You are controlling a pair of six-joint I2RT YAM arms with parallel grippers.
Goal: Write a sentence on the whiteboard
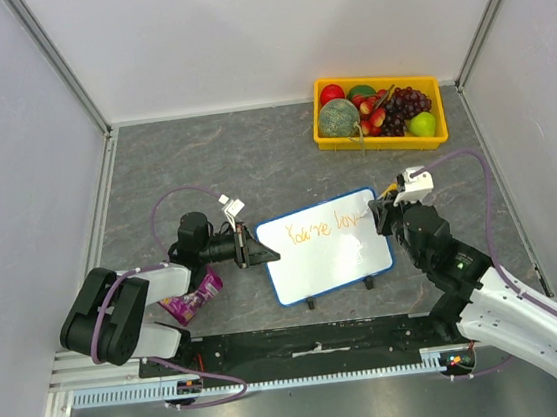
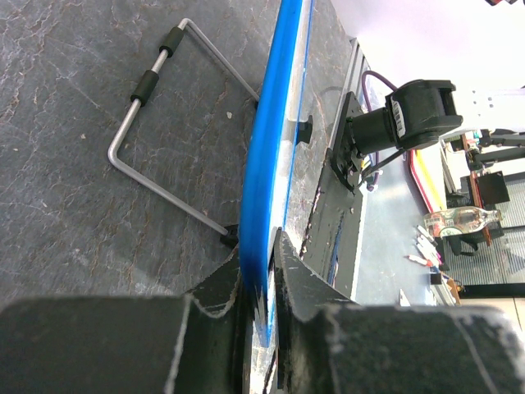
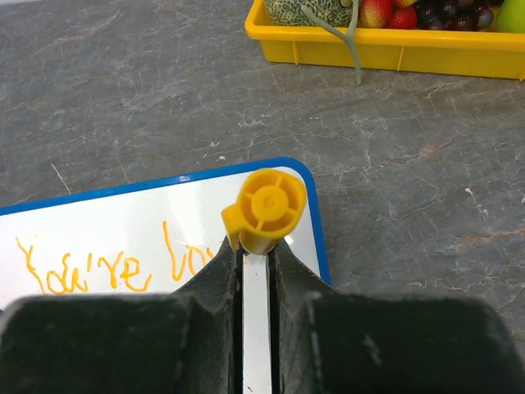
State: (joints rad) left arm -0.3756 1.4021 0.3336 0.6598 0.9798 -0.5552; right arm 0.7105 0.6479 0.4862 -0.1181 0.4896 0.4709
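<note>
Your left claw point(image 2: 261, 275) is clamped on the left edge of the board point(image 1: 335, 262), one finger on each face of the blue frame. The board stands mid-table, leaning back on a wire stand point(image 2: 164, 123) with its writing face towards you. Your right claw point(image 3: 256, 250) is shut tight on the marker point(image 3: 264, 205) at the board's top right corner. Only the marker's yellow back end shows clearly, so you cannot see whether the tip is touching.

The sentence point(image 1: 321, 229) reads about "You're lov" in orange along the top, with the second line not yet begun. I would put the task near half done.

Watch these from here:
- The last letters sit just beside the right frame. If you carry on along this line, the tip may ride onto the blue rim or run off the board
- The board is propped, not flat. A hard press could pivot it in your left claw or tip it back on the stand, and the strokes would smear or skip
- The marker is pinched on its thin body only, so a sideways drag may twist it in the jaws
- The lower board is in plain view, but the second line could start too close to the first
- The fruit tray point(image 1: 382, 141) lies well behind and the purple packet point(image 1: 193, 299) is by your left arm, neither in the way
</note>
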